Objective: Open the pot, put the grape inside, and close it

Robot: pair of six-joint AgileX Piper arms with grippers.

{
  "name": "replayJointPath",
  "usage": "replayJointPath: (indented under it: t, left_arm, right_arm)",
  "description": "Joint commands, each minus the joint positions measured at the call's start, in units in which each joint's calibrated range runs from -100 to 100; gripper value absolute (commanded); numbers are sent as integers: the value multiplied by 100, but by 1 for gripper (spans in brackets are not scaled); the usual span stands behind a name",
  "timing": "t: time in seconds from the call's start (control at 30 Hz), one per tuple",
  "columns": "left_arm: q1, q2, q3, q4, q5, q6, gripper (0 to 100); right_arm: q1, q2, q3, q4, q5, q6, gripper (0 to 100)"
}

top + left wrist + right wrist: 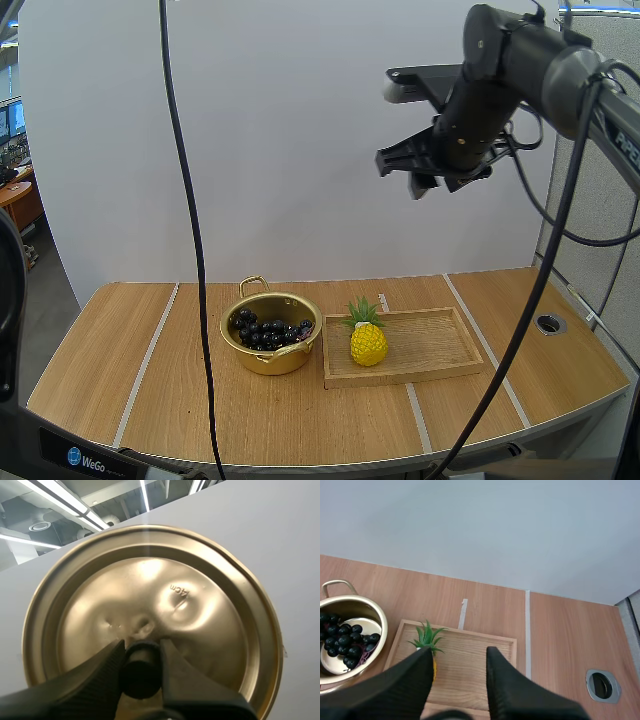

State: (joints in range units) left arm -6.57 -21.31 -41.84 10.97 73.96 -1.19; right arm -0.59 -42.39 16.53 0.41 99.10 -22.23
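A wooden desk [150, 370] seen from above. Near its middle stands a gold pot [270, 358], open, with a bunch of dark grapes [268, 331] lying inside it. Just beside the pot, toward the desk's right edge, is a shallow wooden tray [440, 345]; whether the two touch cannot be told. A small yellow pineapple [368, 340] stands upright at the tray's end nearest the pot.

The left hand [141, 650] is clamped on the black knob [141, 675] of the gold lid [150, 595], one finger on each side of it. The lid is off the pot and tipped up on edge, its round face turned to the camera. That suits a lid kept out of the way while the grapes went in. How far this hand and lid are from the pot cannot be told.

The right hand [430, 175] hangs high above the desk's back right part, fingers apart and holding nothing. It looks down on the tray, with the pot and grapes off to one side and well below it. Raised like this, it leaves the space over the pot free.

With the grapes in the pot, what seems left is to bring the lid down onto the rim.
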Motion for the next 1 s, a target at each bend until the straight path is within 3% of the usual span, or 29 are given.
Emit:
replayJointPath:
  t: [0.0, 0.03, 0.97]
  left_arm:
    - [6, -36, -38, 79, -251, -54, 0]
    - [6, -36, -38, 79, -251, -54, 0]
    - [6, -36, -38, 79, -251, -54, 0]
  right_arm:
    - [-270, -446, -32, 23, 90, -12, 12]
    - [-290, -517, -32, 23, 90, -12, 0]
    - [-316, -836, -32, 273, 90, 0, 0]
